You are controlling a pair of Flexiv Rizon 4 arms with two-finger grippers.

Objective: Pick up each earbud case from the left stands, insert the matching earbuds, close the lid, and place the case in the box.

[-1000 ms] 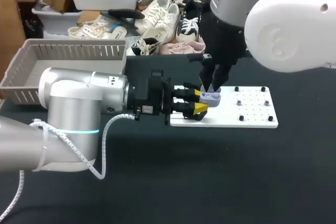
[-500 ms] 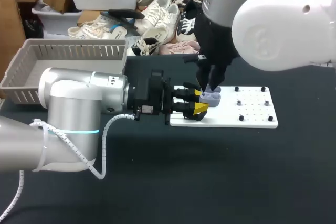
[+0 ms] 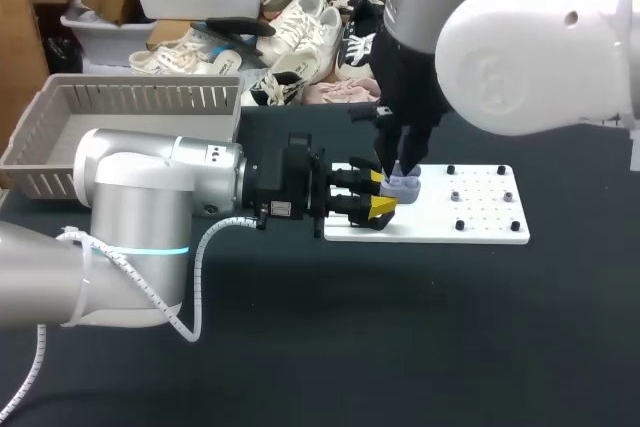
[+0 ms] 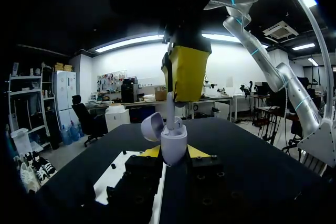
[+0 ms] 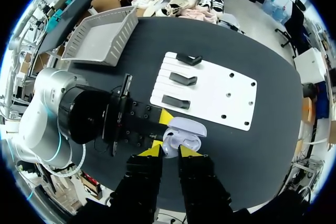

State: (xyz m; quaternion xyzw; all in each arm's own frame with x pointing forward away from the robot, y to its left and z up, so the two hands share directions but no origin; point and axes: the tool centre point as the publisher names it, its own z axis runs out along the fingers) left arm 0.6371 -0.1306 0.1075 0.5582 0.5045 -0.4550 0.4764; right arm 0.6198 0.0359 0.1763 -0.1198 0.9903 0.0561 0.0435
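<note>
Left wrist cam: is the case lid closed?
No, the earbud case between the left fingers has its lid swung open, an earbud upright in it.

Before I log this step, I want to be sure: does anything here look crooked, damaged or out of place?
Nothing stands out. The earbud case is held in the left gripper with its lid open, and the right gripper holds an earbud down into it from above.

Smooth, glossy plastic earbud case
</note>
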